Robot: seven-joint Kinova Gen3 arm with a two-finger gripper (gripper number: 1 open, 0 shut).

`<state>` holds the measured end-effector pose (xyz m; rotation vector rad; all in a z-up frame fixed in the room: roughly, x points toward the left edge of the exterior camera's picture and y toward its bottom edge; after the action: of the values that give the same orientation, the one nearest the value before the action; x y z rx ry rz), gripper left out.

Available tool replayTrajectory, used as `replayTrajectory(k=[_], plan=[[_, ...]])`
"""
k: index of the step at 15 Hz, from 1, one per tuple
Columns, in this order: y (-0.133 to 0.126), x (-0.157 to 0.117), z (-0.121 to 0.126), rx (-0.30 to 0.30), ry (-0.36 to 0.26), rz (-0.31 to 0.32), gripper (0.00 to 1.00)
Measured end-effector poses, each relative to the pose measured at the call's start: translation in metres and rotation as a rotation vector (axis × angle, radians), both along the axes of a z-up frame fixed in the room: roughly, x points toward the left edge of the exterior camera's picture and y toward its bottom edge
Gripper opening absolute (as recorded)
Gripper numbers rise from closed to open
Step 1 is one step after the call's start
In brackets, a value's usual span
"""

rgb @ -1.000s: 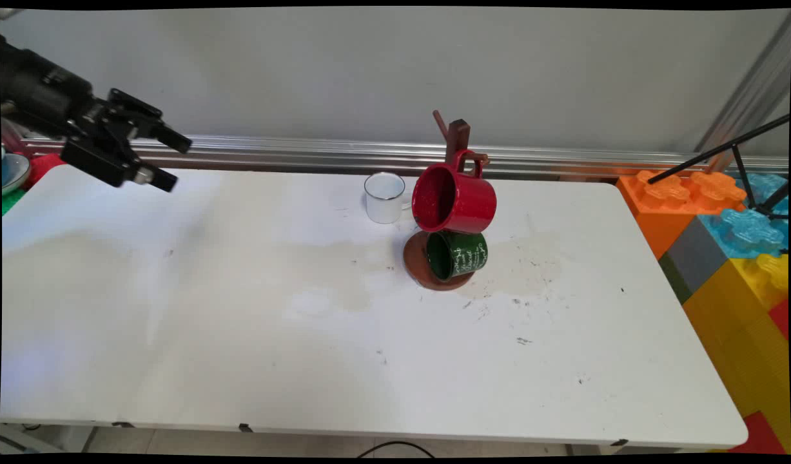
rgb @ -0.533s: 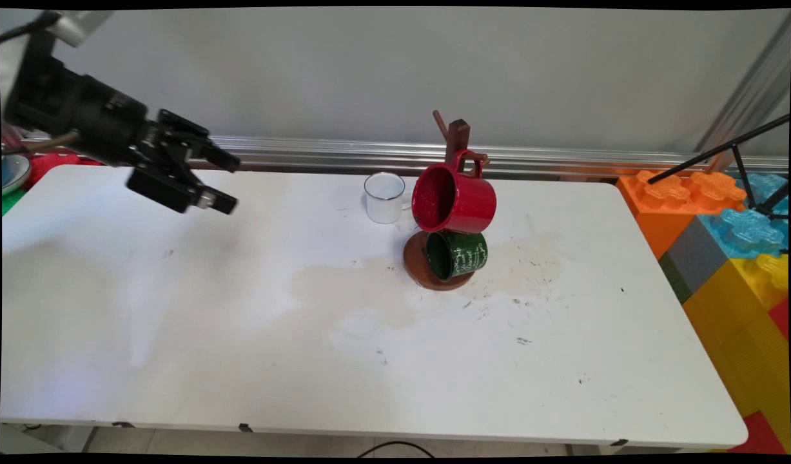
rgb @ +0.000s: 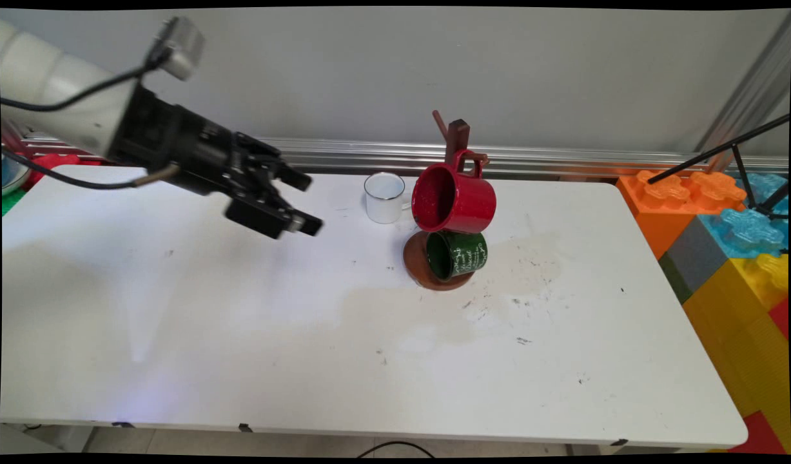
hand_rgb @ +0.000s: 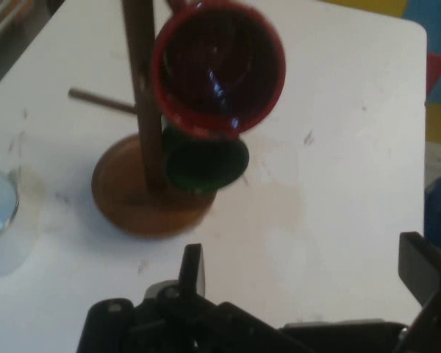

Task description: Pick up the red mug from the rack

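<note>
White bench [rgb: 240,361] carries a wooden mug rack [rgb: 458,138] with a red mug [rgb: 454,198] hung above a green mug [rgb: 458,254], and a white cup [rgb: 384,197] at its ten o'clock. Black hand [rgb: 303,203], fingers apart and empty, hovers at the cup's nine o'clock, touching nothing.

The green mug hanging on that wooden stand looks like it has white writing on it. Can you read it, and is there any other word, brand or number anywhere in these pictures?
Green mug, hanging low on the wooden mug stand: white script lettering on its side, too small and blurred to read.
Red mug, above it on the stand: no lettering visible.
White mug, on the table: no lettering visible.
Gripper and arm: no readable label.
</note>
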<state>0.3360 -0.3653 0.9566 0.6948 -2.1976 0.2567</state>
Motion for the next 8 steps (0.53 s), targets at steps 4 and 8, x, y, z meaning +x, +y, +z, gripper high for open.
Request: replayTrajectory(k=[4,8], plan=[[-0.005,-0.044,-0.008,-0.07,0.003,0.004,1.0],[-0.009,-0.08,-0.015,-0.139,0.003,-0.003,1.0]])
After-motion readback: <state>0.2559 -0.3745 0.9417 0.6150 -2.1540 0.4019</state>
